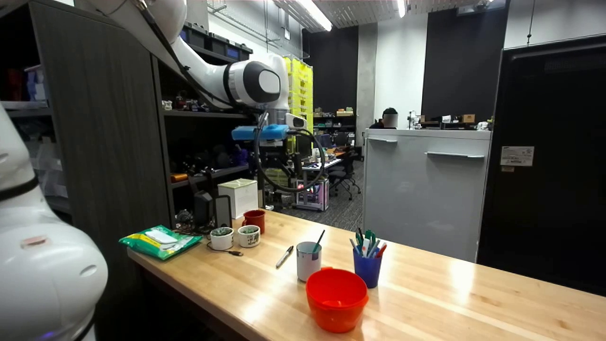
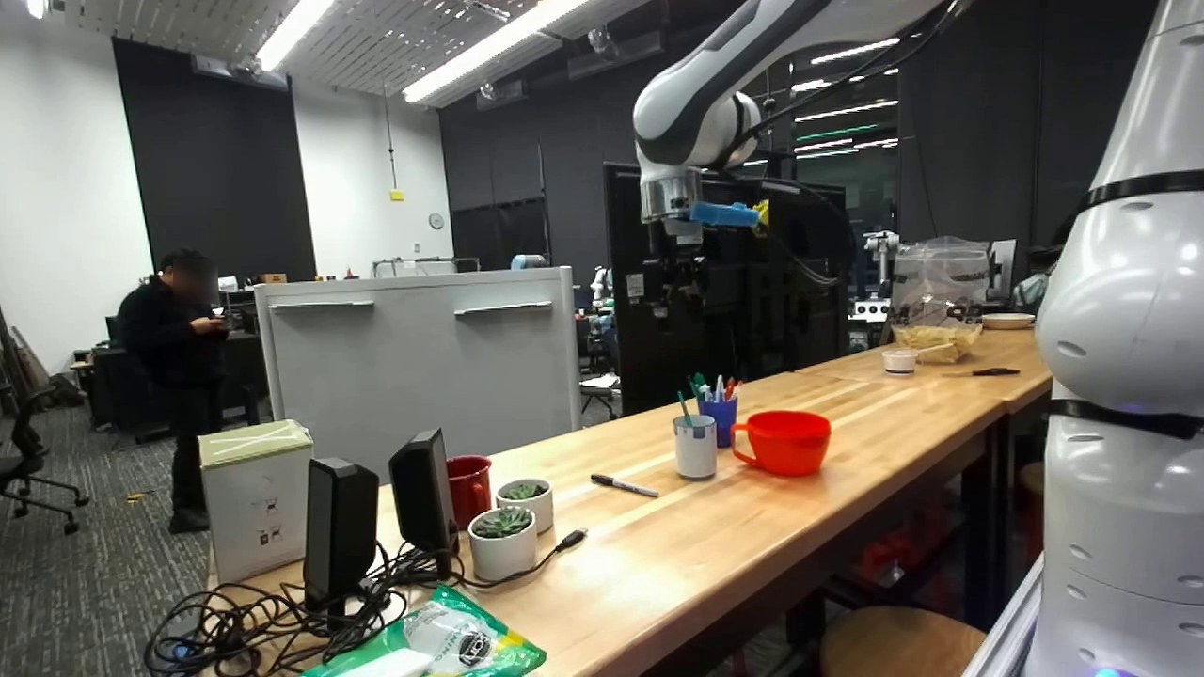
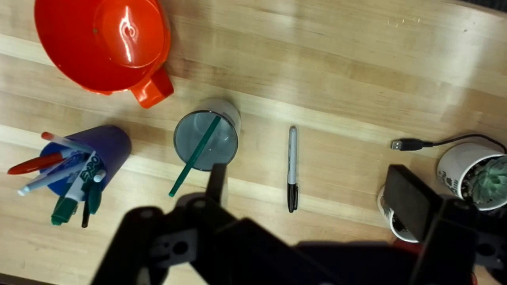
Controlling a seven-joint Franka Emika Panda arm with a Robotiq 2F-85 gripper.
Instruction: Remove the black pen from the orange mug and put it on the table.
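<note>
wrist view: black-capped marker pen (image 3: 292, 170) lies flat on the wooden table (image 3: 340, 95), apart from the red-orange mug (image 3: 79, 51). gripper (image 3: 309, 181) hangs above the table, jaws spread wide, grasping nothing. between marker and mug stands a white-grey cup (image 3: 223, 142), a slim green pen (image 3: 191, 163) leaning over its rim. blue cup (image 3: 113, 144) of coloured pens (image 3: 83, 176): near the mug. usb plug (image 3: 412, 144): near a potted succulent (image 3: 491, 182).
</note>
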